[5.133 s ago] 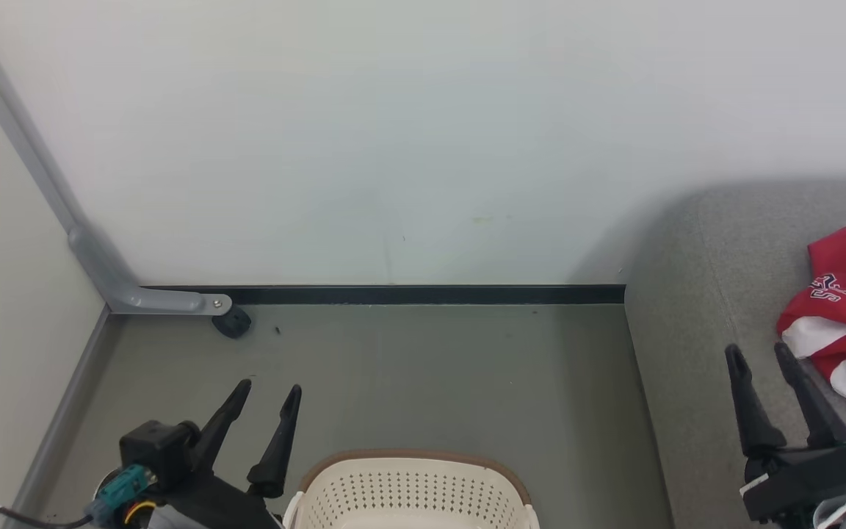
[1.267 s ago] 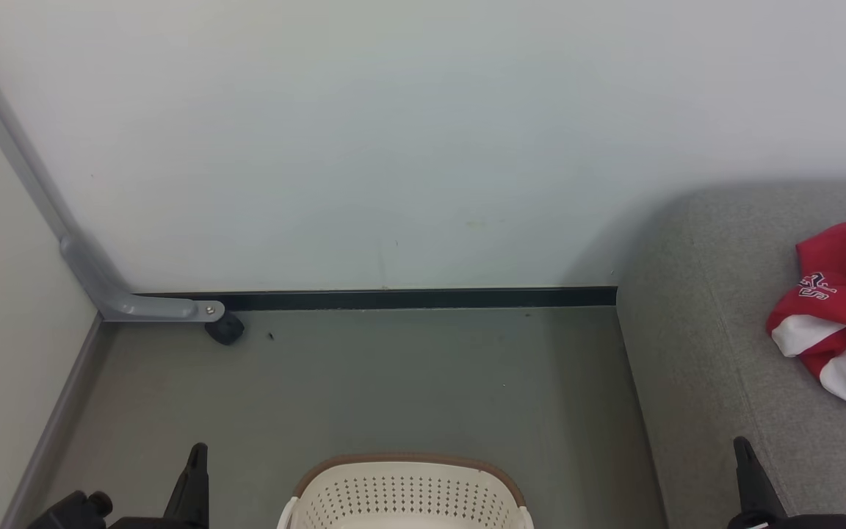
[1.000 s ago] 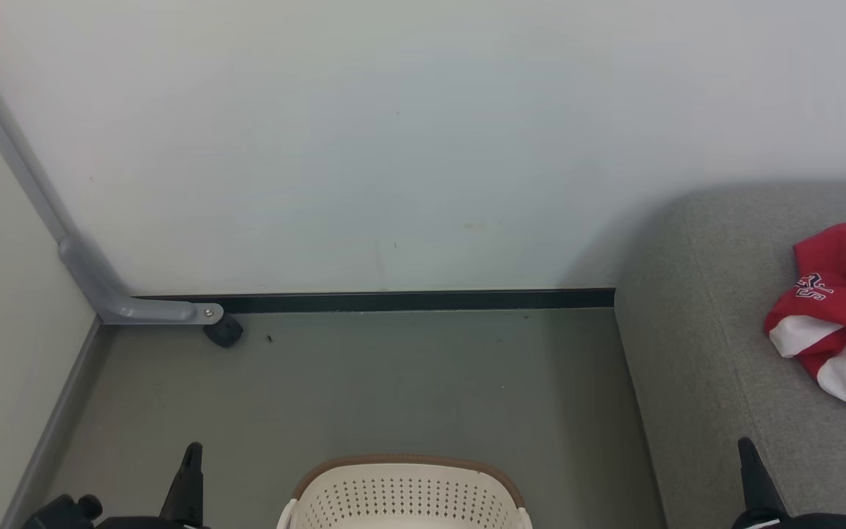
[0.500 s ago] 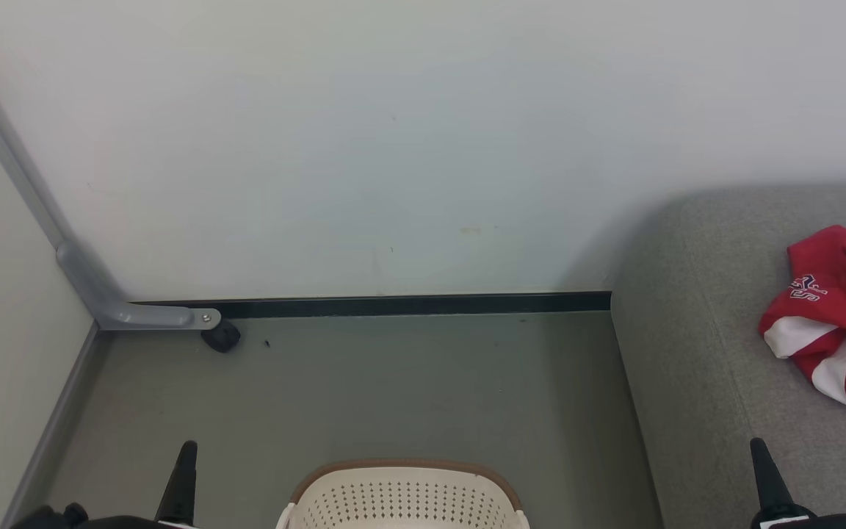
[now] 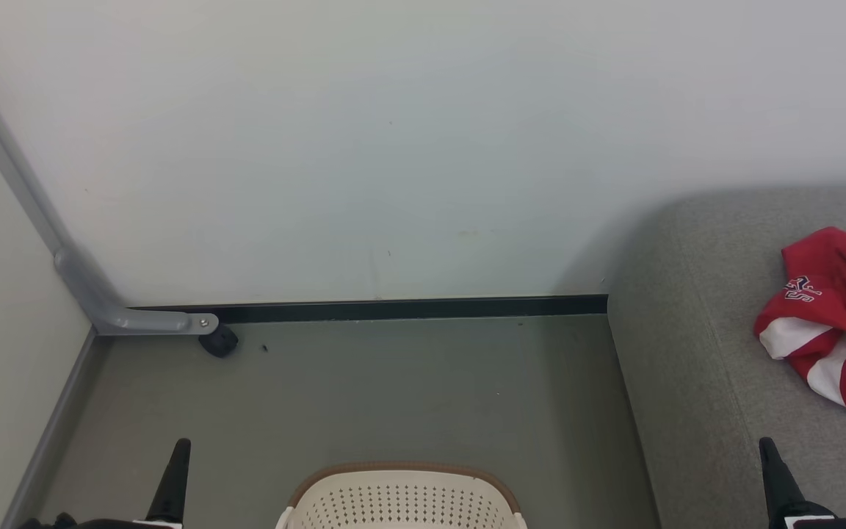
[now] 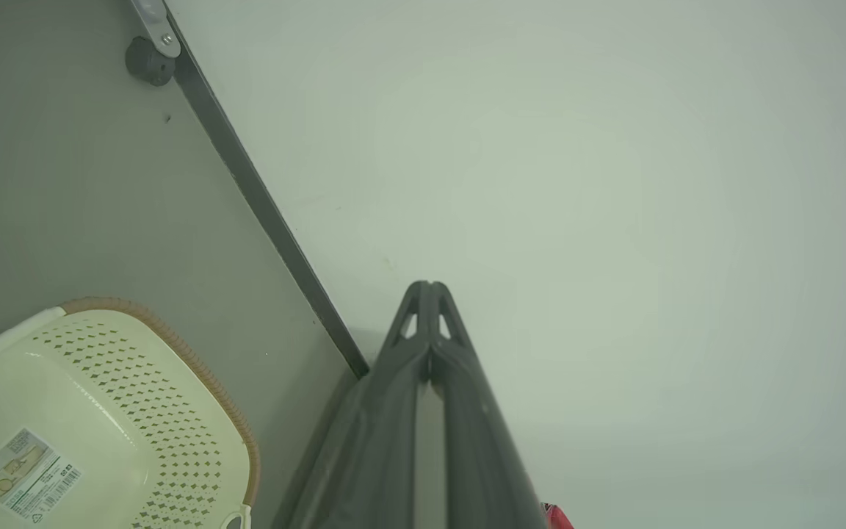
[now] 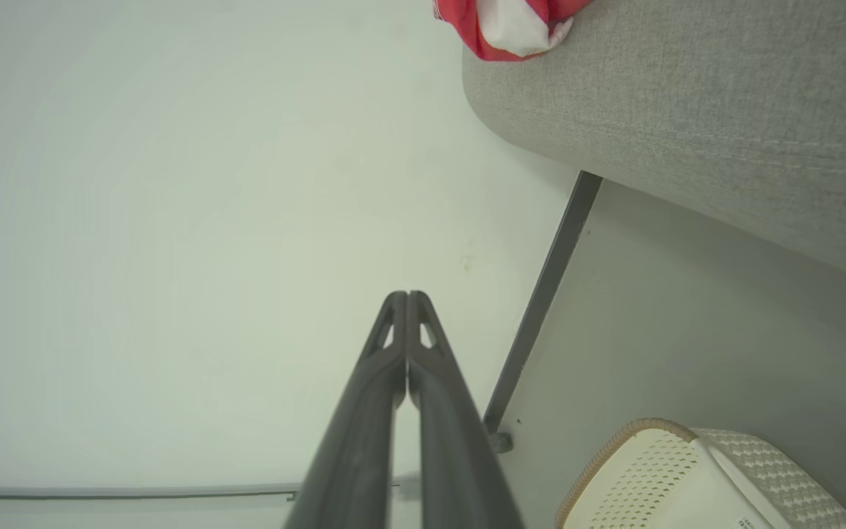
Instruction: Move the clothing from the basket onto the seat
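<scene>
My left tool [image 6: 429, 288] and right tool [image 7: 405, 296] are both pinched fully closed on nothing, fingers together, parked low at either side of the basket [image 5: 401, 499]. From the left wrist view the basket interior that I can see looks bare apart from a label [image 6: 23, 474], so I judge the step in hand is retreat and check. To do it well, I would tip the head down and confirm nothing remains inside. The clothing [image 5: 830, 316] lies bunched on the seat [image 5: 687, 353], well apart from the basket. Its heap runs roughly from near to far across the cushion, white panels toward me.
</scene>
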`<state>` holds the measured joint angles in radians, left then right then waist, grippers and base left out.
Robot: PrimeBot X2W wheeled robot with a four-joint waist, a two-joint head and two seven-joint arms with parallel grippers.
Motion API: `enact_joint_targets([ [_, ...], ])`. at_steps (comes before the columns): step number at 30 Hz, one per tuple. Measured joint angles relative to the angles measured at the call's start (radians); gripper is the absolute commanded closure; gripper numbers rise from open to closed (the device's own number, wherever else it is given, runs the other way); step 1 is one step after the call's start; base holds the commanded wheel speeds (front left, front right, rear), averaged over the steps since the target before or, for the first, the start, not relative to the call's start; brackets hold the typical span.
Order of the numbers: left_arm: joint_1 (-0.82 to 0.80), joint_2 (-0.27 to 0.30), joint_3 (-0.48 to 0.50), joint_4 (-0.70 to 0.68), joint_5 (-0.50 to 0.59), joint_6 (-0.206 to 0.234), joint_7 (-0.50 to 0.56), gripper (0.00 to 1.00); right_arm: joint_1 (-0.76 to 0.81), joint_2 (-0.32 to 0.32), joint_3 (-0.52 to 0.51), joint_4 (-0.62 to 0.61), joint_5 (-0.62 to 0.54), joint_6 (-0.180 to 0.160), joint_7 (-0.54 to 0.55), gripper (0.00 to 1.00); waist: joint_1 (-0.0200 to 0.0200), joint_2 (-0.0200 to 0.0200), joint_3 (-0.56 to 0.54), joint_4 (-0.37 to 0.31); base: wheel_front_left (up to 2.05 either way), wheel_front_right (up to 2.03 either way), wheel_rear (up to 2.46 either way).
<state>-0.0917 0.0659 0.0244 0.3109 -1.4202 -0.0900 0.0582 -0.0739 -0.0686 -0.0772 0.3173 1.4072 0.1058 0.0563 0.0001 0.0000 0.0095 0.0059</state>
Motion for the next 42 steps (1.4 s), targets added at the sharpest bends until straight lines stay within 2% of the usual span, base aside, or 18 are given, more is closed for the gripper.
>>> enact_joint_targets([
  [13, 0.000, -0.023, 0.062, -0.003, -0.165, -0.026, 0.053, 1.00, -0.003, 0.025, -0.058, -0.012, 0.186, 0.009, 0.056, 1.00, 0.0000, 0.0000, -0.008, -0.006, 0.00, 0.00, 0.00],
  [42, -0.001, -0.027, 0.062, -0.003, -0.179, -0.033, 0.055, 1.00, -0.004, 0.025, -0.059, -0.013, 0.187, 0.009, 0.057, 1.00, 0.0000, 0.0000, -0.008, -0.006, 0.00, 0.00, 0.00],
])
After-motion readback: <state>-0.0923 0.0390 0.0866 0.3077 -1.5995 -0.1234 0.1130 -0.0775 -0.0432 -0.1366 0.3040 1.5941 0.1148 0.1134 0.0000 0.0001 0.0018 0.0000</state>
